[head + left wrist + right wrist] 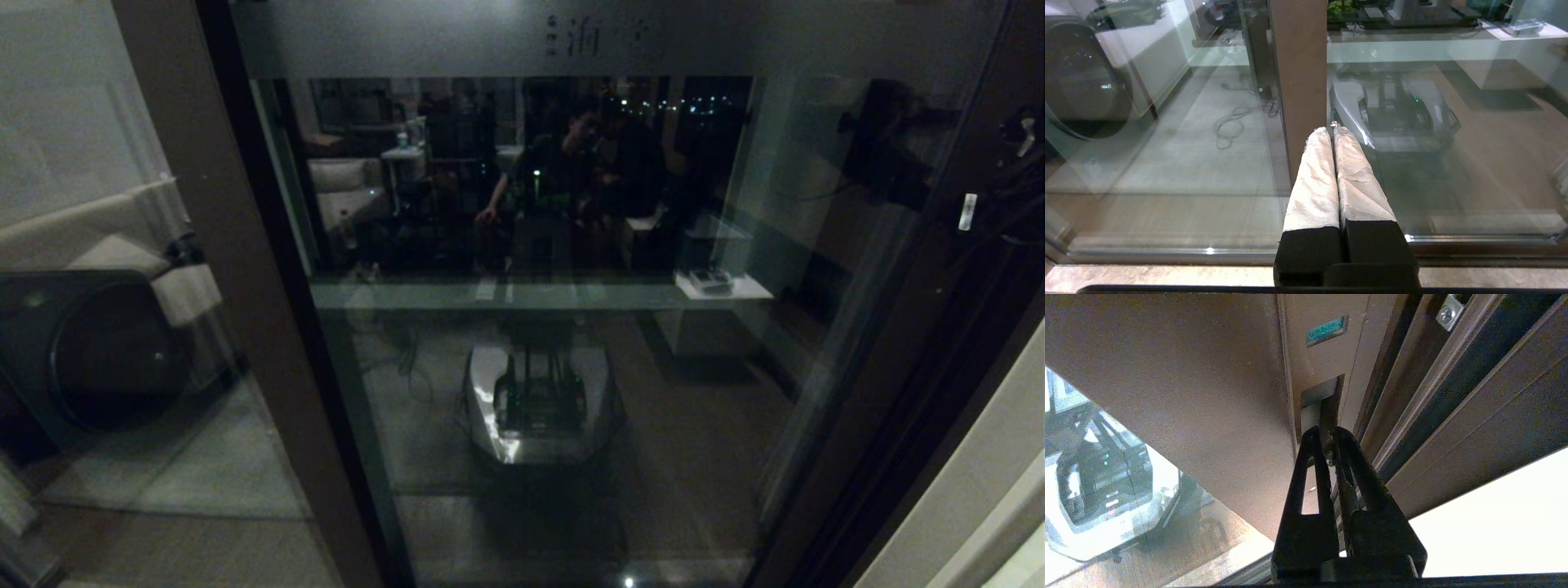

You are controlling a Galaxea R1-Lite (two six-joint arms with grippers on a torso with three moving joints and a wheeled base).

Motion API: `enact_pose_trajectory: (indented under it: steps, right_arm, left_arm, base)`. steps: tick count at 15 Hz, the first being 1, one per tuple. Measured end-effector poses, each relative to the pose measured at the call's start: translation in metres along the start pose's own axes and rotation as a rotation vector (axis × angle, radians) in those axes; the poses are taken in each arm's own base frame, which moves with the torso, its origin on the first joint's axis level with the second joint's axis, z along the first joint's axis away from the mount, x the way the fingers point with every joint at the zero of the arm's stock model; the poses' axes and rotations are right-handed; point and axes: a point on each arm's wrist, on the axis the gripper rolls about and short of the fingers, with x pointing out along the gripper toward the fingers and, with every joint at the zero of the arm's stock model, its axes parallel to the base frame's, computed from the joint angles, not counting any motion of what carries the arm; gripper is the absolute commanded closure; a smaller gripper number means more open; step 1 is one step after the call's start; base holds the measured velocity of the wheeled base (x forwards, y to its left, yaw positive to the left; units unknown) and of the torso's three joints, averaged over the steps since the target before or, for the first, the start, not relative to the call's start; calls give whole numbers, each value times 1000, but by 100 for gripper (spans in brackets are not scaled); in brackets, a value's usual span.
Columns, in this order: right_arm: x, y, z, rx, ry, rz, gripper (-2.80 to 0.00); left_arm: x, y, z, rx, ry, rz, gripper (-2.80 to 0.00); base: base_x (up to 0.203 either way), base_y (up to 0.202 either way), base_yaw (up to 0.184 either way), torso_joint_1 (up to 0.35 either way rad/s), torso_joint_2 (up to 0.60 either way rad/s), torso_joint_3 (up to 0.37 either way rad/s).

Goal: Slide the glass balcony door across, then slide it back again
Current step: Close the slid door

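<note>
The glass balcony door fills the head view, with its frosted top band and small characters. Its left stile is brown and its right stile dark. In the right wrist view my right gripper is shut, with its black fingertips pushed into the slim recessed handle on the stile. My left gripper is also shut and holds nothing. Its white-wrapped fingers point at the edge of the brown stile, well above the bottom track.
A dark round-fronted washing machine stands behind the glass on the left. My own base is mirrored in the door glass. A pale wall borders the door frame on the right. A small green label sits above the handle.
</note>
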Motion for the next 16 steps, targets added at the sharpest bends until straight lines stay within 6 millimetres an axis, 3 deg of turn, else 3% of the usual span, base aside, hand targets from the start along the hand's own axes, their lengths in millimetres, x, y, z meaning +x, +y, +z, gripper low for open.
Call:
enact_pose_trajectory:
  steps: [16]
  right_arm:
    - [7,-11,2,10,-11,-25,0]
  left_arm:
    - [0,0,0,0,0,0,0]
  base:
    - [0,0,0,0,0,0]
